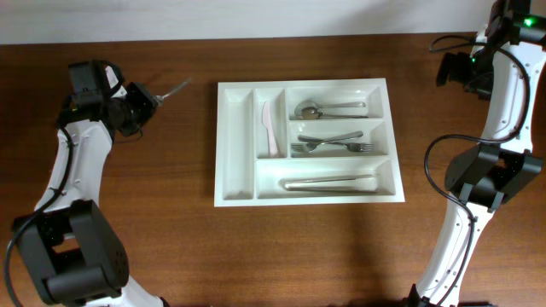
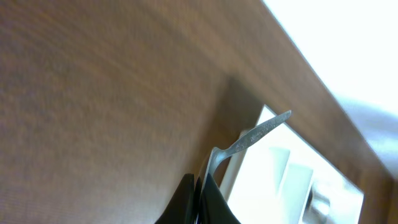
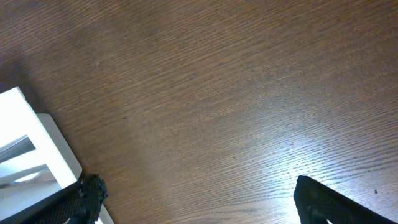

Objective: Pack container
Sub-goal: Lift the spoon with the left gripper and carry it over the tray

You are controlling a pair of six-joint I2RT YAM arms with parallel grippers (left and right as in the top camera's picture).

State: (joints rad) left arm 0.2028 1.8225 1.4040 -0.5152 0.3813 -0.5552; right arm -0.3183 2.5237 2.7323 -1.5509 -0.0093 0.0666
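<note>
Container (image 1: 236,145): white five-compartment tray, mid-worktop (image 1: 153,222), leftmost slot bare. Metal utensil (image 2: 261,132): pinched in left hand (image 2: 200,186), near the tray's left side (type unclear); best aligned lengthwise over a fitting slot before release. Right hand (image 3: 196,199): spread, empty, well apart.

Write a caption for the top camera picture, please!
Left claw holds a metal utensil near the white cutlery tray.
</note>
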